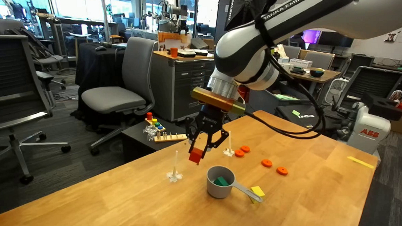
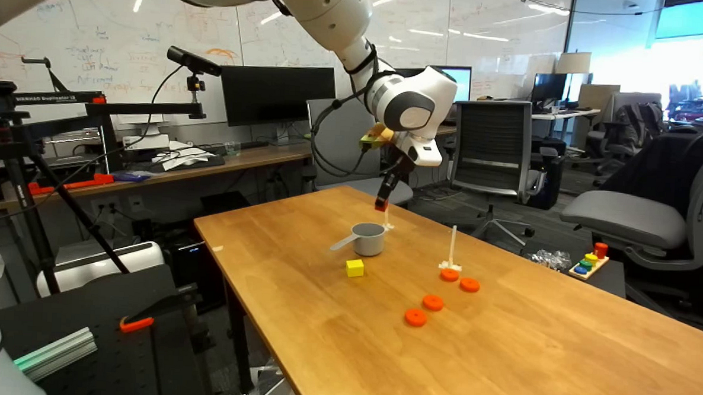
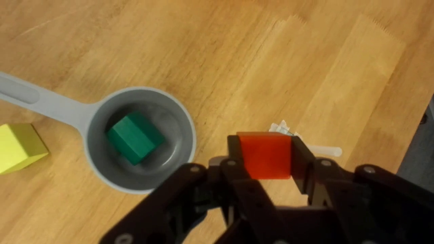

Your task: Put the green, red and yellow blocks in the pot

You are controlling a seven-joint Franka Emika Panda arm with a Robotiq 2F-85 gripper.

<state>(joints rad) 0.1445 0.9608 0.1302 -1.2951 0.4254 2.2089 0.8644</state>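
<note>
My gripper (image 3: 266, 156) is shut on the red block (image 3: 266, 157) and holds it above the table, beside the pot on the side away from its handle; in an exterior view the red block (image 1: 196, 155) hangs between the fingertips. The grey pot (image 3: 173, 112) stands upright on the table in both exterior views (image 1: 215, 192) (image 2: 369, 244). The green block (image 3: 135, 137) lies inside the pot and also shows in an exterior view (image 1: 220, 181). The yellow block (image 3: 20, 147) sits on the table by the pot's handle (image 2: 355, 268); the handle partly covers it in an exterior view (image 1: 257, 191).
Two thin pale pegs stand upright on the table, one (image 1: 175, 166) near the gripper and another (image 1: 229, 144) farther along. Several flat orange-red discs (image 1: 282, 171) (image 2: 415, 318) lie beyond the pot. A low black side table with toys (image 1: 170, 137) stands beside the wooden table (image 1: 100, 205).
</note>
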